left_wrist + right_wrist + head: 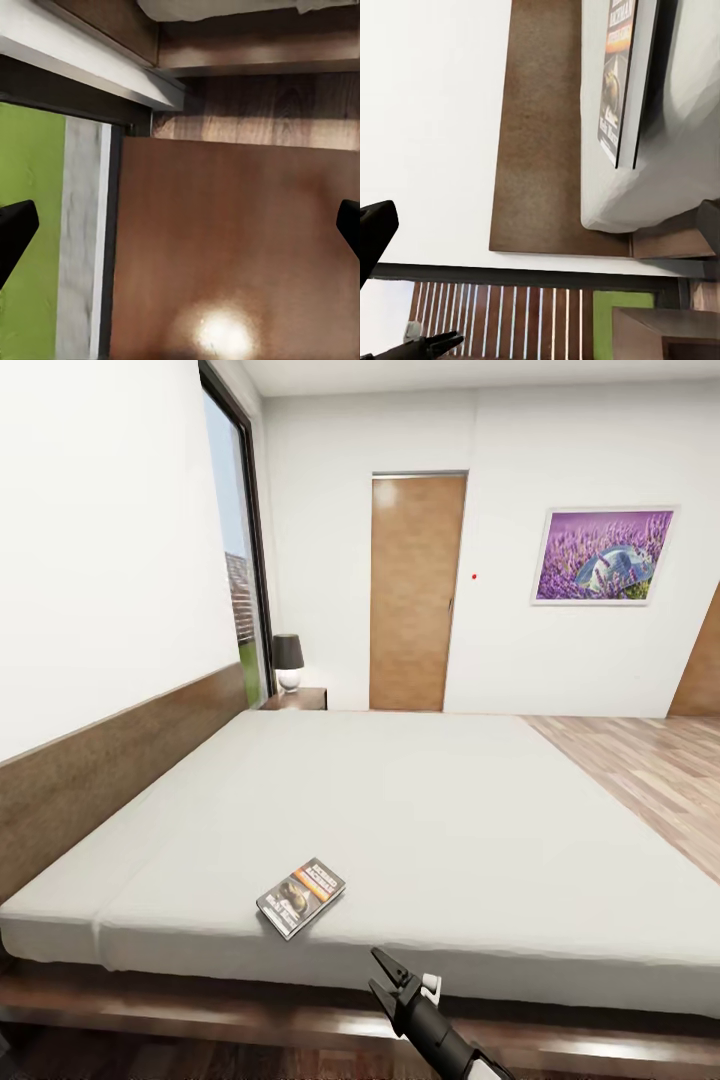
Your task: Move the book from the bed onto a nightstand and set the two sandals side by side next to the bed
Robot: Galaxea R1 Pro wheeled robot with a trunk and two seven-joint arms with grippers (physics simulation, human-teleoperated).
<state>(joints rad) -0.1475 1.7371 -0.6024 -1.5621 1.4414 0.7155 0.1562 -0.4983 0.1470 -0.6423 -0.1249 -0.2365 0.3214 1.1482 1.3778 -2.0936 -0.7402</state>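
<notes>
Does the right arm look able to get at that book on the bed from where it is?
Probably yes. The book lies flat near the mattress's front edge, and the right gripper, jaws open, hovers just in front of the bed. Nothing stands between them.

Open left hand above glossy reddish-brown nightstand top

Lamp, door, lavender picture

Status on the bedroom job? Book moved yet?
Nothing done yet. The book lies on the bed near its front edge. In hand: the right gripper, jaws open and empty, sits just below that edge, close to the book. Left: grasp, carry to the nightstand, then both sandals.
</notes>
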